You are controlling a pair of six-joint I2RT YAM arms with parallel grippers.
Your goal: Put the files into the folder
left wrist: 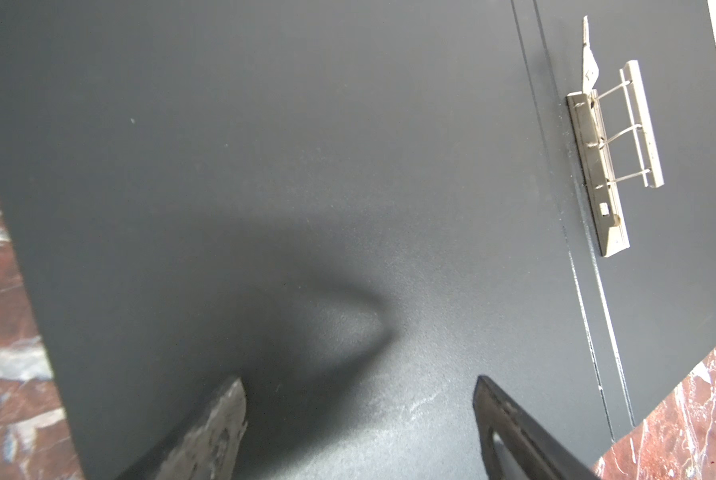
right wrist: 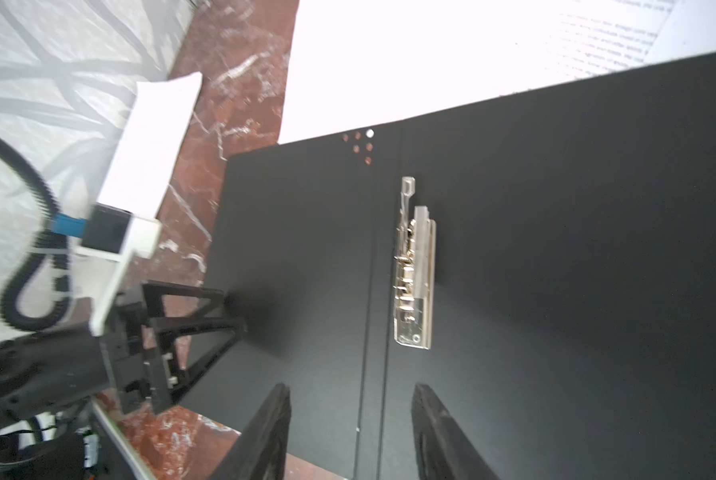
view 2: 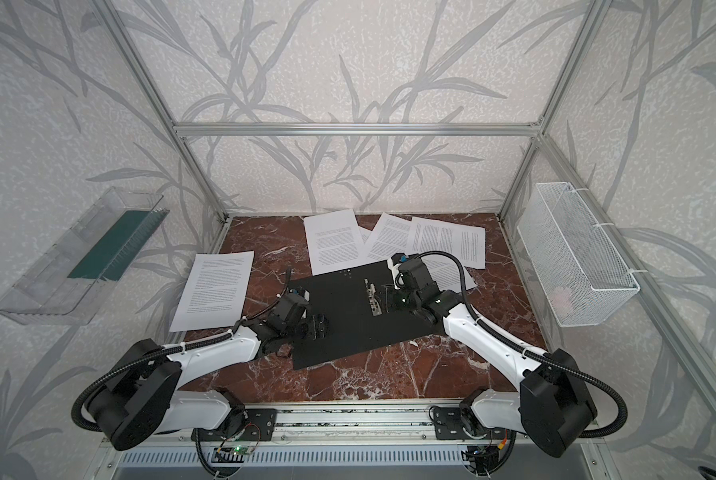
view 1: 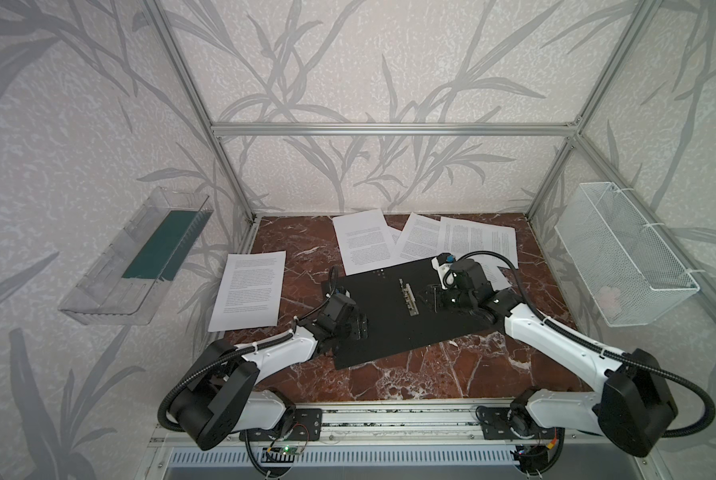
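The folder (view 1: 381, 328) (view 2: 348, 320) lies open in the middle of the marble table, black inside up. Its metal clip bar (view 1: 408, 297) (left wrist: 609, 166) (right wrist: 414, 270) runs along the spine. My left gripper (view 1: 362, 326) (left wrist: 358, 386) (right wrist: 233, 313) is open, low over the folder's left half near its edge. My right gripper (view 1: 429, 297) (right wrist: 350, 392) is open just right of the clip bar, with nothing between its fingers. Several files lie loose: one sheet (view 1: 250, 291) (view 2: 219, 291) to the left, others (view 1: 362, 241) (view 1: 478, 241) fanned behind the folder, partly under its far edge.
A clear plastic tray (view 1: 111, 282) hangs on the left wall. On the right wall hangs a white wire basket (view 1: 626, 257). Aluminium frame posts (view 1: 231, 178) stand at the back corners. Bare marble (view 1: 410, 374) shows in front of the folder.
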